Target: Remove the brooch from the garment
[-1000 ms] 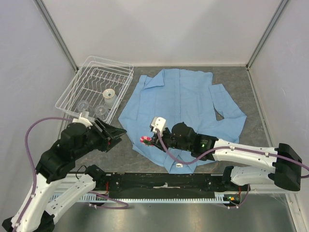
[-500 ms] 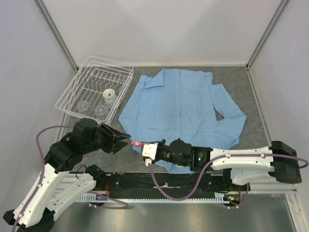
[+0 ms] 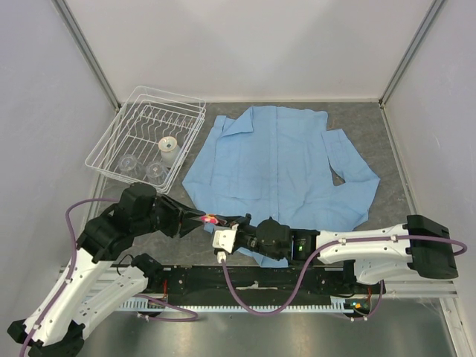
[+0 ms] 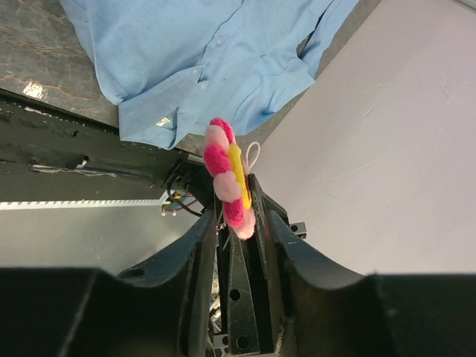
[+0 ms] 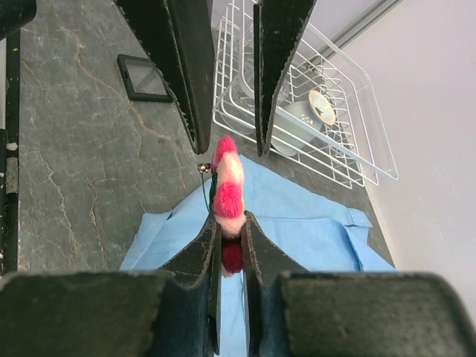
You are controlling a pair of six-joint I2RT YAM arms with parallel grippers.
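Observation:
The brooch (image 3: 212, 219), pink and red petals round a yellow centre, is off the garment and held in the air above the table's near left part. My right gripper (image 3: 219, 222) is shut on its lower edge; the right wrist view shows the brooch (image 5: 227, 178) upright between the right gripper (image 5: 229, 217). My left gripper (image 3: 199, 218) is open, its fingers (image 5: 195, 89) either side of the brooch's far tip and closing. The left wrist view shows the brooch (image 4: 227, 186) edge-on just beyond the open left gripper (image 4: 244, 214). The light blue shirt (image 3: 275, 156) lies flat behind.
A white wire dish rack (image 3: 126, 130) stands at the back left with a white cup (image 3: 169, 146) and clear glasses in it. A small black square (image 5: 145, 76) lies on the grey table. A black rail (image 3: 245, 281) runs along the near edge.
My right gripper has carried the brooch left, off the shirt's hem. My left gripper has swung right to meet it and now straddles the brooch.

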